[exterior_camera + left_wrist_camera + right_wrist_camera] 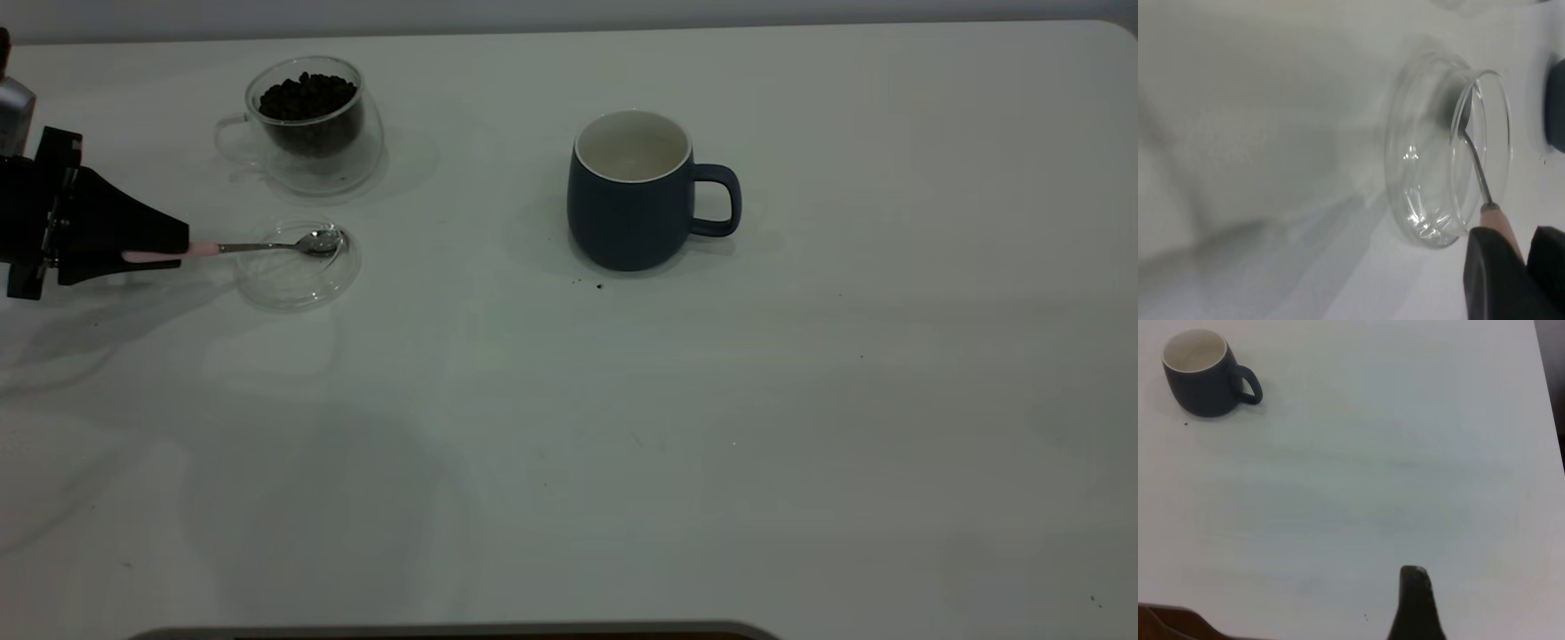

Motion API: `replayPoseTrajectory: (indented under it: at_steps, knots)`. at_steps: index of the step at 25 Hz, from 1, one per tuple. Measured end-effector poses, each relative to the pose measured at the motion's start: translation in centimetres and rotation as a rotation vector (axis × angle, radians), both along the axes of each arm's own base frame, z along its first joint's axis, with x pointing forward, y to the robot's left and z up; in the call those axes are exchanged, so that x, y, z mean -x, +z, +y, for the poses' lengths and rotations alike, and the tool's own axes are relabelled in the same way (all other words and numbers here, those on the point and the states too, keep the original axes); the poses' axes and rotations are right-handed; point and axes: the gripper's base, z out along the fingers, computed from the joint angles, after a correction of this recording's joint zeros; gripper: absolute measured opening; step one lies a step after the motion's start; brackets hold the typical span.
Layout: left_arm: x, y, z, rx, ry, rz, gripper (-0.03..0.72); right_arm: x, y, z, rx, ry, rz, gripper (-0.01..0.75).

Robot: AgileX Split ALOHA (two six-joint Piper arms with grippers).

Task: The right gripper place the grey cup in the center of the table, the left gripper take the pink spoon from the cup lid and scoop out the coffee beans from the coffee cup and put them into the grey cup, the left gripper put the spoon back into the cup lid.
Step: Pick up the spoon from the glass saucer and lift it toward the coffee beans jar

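Nearest you on the left, your left gripper point(156, 253) has its jaws pinching the pink handle of the spoon point(267, 246), whose long axis runs straight out from the jaws toward the middle of the tabletop point(569, 427), bowl resting in the lid point(298, 267). Just beyond the lid stands the glass cup point(307, 124) of beans point(308, 96); the mug point(633, 191) sits upright centrally, well apart. Your right gripper's point(1415, 603) jaws are open; it is parked far from the mug.
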Motion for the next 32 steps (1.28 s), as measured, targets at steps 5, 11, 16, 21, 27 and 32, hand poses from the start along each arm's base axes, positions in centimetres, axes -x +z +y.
replayPoseTrajectory:
  at_steps: [5,11,16,21,27,32]
  knots:
    - [0.0,0.0,0.0,0.001,0.0,0.001,0.146,0.0,0.0,0.0,0.0,0.0,0.0,0.591]
    - [0.1,0.1,0.0,0.013,-0.007,0.0,0.131,0.0,0.0,0.0,0.0,0.0,0.0,0.591]
    - [0.2,0.2,0.3,0.023,-0.005,-0.001,0.122,0.0,0.0,0.0,0.0,0.0,0.0,0.591]
    - [0.5,0.4,0.5,0.056,-0.018,-0.004,0.122,0.0,0.0,0.0,0.0,0.0,0.0,0.591]
    - [1.2,1.1,1.4,0.152,-0.035,-0.012,0.122,0.0,0.0,0.0,0.0,0.0,0.0,0.591]
    - [1.8,1.7,2.4,0.209,-0.034,-0.019,0.122,0.0,0.0,0.0,0.0,0.0,0.0,0.591]
